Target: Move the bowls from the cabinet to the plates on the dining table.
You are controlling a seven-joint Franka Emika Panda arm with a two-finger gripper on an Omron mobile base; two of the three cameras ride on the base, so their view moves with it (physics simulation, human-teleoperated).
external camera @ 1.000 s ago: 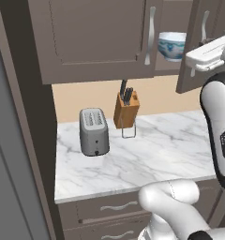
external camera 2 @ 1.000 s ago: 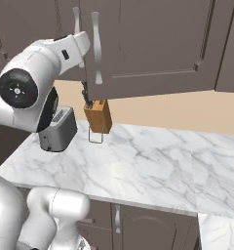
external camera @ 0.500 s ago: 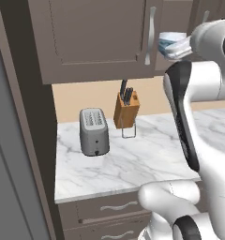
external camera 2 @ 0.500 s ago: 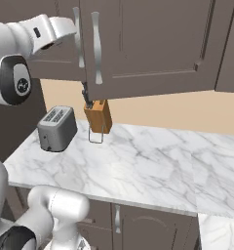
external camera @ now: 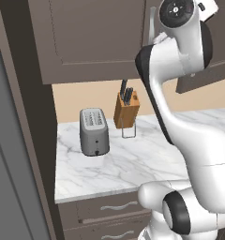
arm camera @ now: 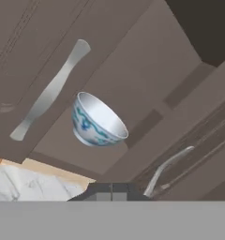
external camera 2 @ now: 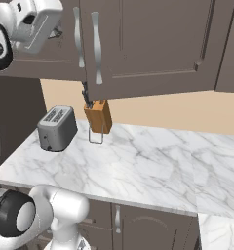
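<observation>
A white bowl with a blue pattern (arm camera: 98,121) stands upright on the shelf inside the dark grey-brown cabinet (arm camera: 147,75), between two long silver handles. My gripper (arm camera: 112,190) is shut and holds nothing; its tips point at the bowl from a short way off, without touching it. In the right base view my hand (external camera 2: 40,23) is raised at the top left, next to the cabinet's handles (external camera 2: 96,48). In the left base view the arm (external camera: 180,42) stands in front of the cabinet opening. The plates and the dining table are out of view.
Below the cabinet lies a small marble counter (external camera: 128,161) over drawers, with a grey toaster (external camera: 94,131) and a wooden knife block (external camera: 126,110) on it. An opened cabinet door (external camera: 198,77) juts out on the right. A tall dark panel (external camera: 16,140) closes off the left side.
The arm has swung up and across to the cabinet opening. It now covers the bowl in the left base view. The gripper has stayed shut.
</observation>
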